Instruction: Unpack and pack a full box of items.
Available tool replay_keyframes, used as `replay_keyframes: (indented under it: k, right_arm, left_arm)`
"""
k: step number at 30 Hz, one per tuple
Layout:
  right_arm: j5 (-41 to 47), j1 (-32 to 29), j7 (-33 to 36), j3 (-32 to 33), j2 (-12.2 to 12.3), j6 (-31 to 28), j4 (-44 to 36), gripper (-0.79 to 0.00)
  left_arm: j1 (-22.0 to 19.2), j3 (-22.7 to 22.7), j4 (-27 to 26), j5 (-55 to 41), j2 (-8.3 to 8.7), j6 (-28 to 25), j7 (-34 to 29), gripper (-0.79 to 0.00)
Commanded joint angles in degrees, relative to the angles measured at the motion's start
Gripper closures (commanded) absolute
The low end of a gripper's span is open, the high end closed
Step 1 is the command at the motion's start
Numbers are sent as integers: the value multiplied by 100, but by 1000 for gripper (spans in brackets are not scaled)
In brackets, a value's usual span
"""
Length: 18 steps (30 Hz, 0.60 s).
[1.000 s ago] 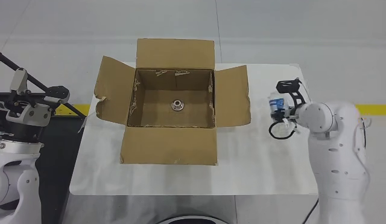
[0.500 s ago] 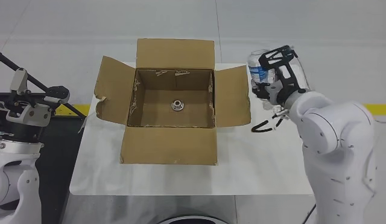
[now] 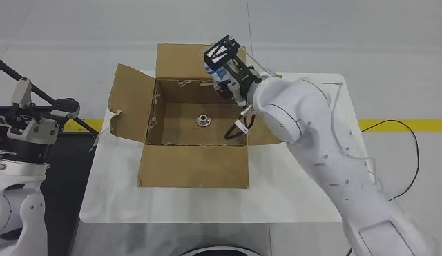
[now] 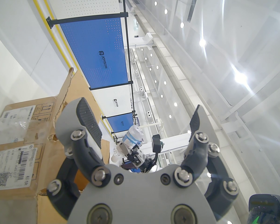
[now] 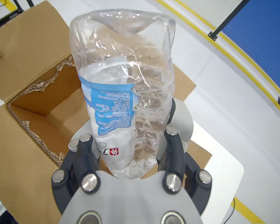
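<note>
Open box (image 3: 193,165) sits mid-surface (image 3: 304,187). Right gripper (image 5: 128,138) is clamped on a crumpled bottle (image 5: 123,71), held over the box's far rim. The thin plastic could buckle and slip, or snag the torn wall. Left gripper (image 4: 144,122) is wide open and empty, beside the surface. Small metal part (image 3: 202,120) lies on the box floor.

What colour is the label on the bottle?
Light blue label with white print; clearest in right wrist view.

Box (image 3: 193,166) at mid-table (image 3: 304,187), flaps spread to all four sides. Small round part (image 3: 202,121) on the box floor, near the middle. Bottle (image 5: 121,82) in the right gripper (image 3: 222,64), above the box's far right corner. Left gripper (image 4: 141,108) beyond the table's left edge, well apart from the box.
</note>
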Motion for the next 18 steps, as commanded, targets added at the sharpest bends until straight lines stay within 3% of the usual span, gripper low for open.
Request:
replay_keyframes:
  k: [1,7,18]
  right_arm:
    - [207,231,-66,-282,-111,-16,518,0]
    - [669,700,-109,-928,-438,-211,1710,0]
    - [1242,939,-284,-1404,-847,-518,3408,0]
  left_arm:
    - [0,0,0,0,0,0,0,-785]
    - [0,0,0,0,0,0,0,-785]
    - [0,0,0,0,0,0,0,-785]
